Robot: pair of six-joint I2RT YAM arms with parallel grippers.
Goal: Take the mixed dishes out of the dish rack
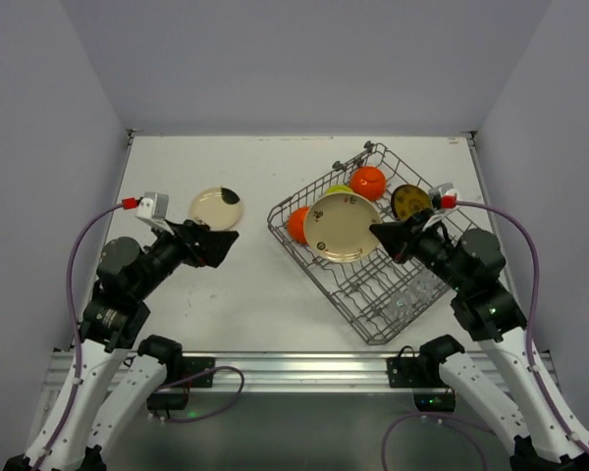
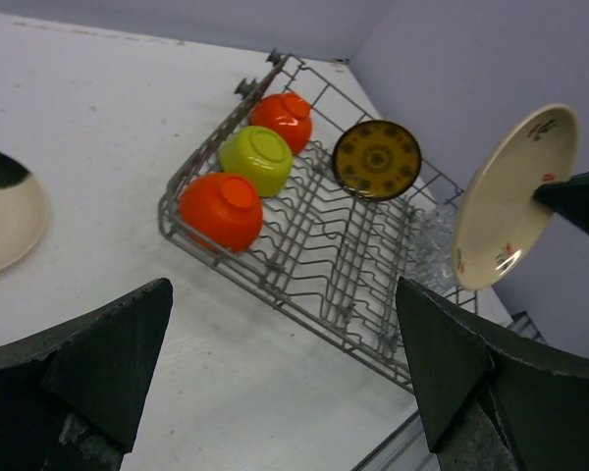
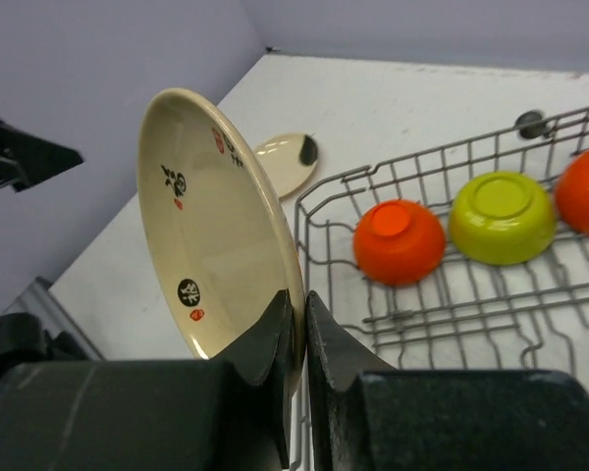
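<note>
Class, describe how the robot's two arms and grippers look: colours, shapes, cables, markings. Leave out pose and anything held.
The left arm and right arm have white lower links and black motor joints above. The left gripper and right gripper have black wedge-shaped fingers. A purple cable loops along each arm to a small white wrist box with a red plug.
</note>
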